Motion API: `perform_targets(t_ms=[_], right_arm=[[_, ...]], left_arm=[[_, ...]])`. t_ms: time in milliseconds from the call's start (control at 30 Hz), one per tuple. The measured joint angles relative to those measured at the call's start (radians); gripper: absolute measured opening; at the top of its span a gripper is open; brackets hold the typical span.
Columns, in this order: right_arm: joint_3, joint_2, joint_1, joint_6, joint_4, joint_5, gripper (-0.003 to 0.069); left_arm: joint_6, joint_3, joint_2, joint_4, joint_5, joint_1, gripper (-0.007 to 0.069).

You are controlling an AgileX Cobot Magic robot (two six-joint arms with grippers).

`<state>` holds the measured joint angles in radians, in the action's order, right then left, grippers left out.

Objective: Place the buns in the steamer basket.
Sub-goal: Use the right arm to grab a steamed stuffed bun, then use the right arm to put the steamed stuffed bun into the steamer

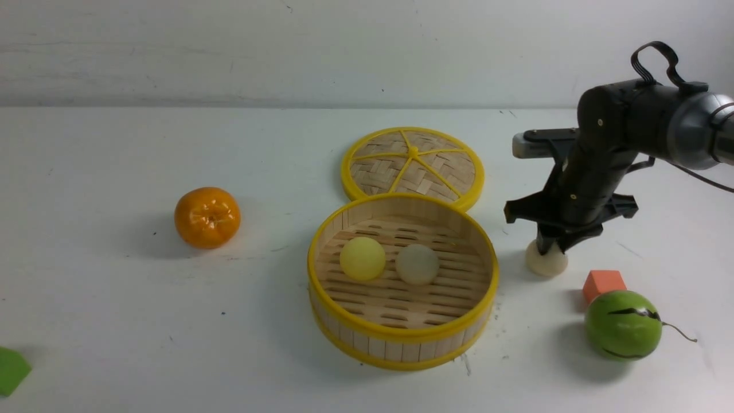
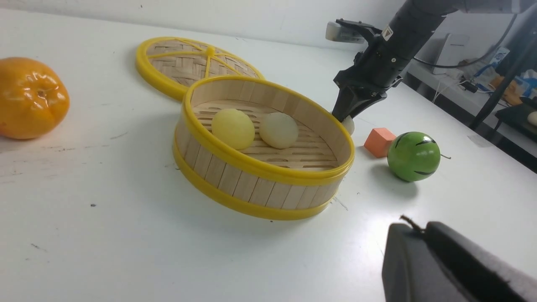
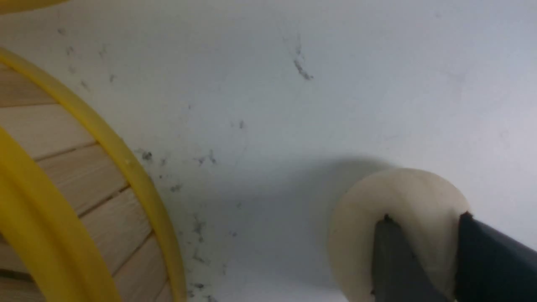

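The steamer basket [image 1: 401, 332] [image 2: 251, 167] sits mid-table with two buns on its slat floor: a pale yellow bun [image 1: 362, 258] [image 2: 233, 128] and a cream-white bun [image 1: 417, 264] [image 2: 279, 130] beside it. A third cream-white bun [image 1: 547, 263] [image 3: 398, 193] rests on the table just right of the basket. My right gripper [image 1: 550, 246] [image 3: 423, 218] comes down on it from above, its two dark fingers pressed against the bun's sides. The basket's outer wall [image 3: 25, 180] shows close by in the right wrist view. My left gripper [image 2: 421, 228] is shut with nothing in it, and is out of the front view.
The flat woven lid [image 1: 413, 162] lies behind the basket. An orange [image 1: 207, 217] sits to the left. An orange-red cube [image 1: 603, 284] and a green ball with a stem [image 1: 623, 324] lie near the right gripper. A green block [image 1: 11, 370] is at the front left edge.
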<state>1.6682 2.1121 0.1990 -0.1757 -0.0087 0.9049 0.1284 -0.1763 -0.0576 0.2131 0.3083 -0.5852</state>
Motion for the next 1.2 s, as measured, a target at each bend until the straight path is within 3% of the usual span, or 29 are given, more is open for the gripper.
perform_targets(t_ms=[200, 267, 500, 667, 767, 933, 1200], right_arm=[[0.000, -0.003, 0.000, 0.026, 0.000, 0.015, 0.0028], [0.000, -0.012, 0.000, 0.034, 0.000, 0.029, 0.0016], [-0.001, -0.156, 0.028, 0.059, 0.009, 0.125, 0.0016], [0.001, -0.267, 0.140, 0.176, 0.174, 0.183, 0.0016], [0.001, -0.264, 0.202, 0.213, 0.250, 0.190, 0.0016], [0.000, -0.224, 0.282, 0.221, 0.265, 0.179, 0.0016], [0.000, -0.155, 0.326, 0.222, 0.290, 0.109, 0.0017]], left_arm=[[0.000, 0.000, 0.000, 0.000, 0.000, 0.000, 0.0036], [0.000, 0.000, 0.000, 0.000, 0.000, 0.000, 0.0036], [0.000, 0.000, 0.000, 0.000, 0.000, 0.000, 0.0036], [0.000, 0.000, 0.000, 0.000, 0.000, 0.000, 0.0036], [0.000, 0.000, 0.000, 0.000, 0.000, 0.000, 0.0036], [0.000, 0.000, 0.000, 0.000, 0.001, 0.000, 0.0039], [0.000, 0.000, 0.000, 0.000, 0.001, 0.000, 0.0047]])
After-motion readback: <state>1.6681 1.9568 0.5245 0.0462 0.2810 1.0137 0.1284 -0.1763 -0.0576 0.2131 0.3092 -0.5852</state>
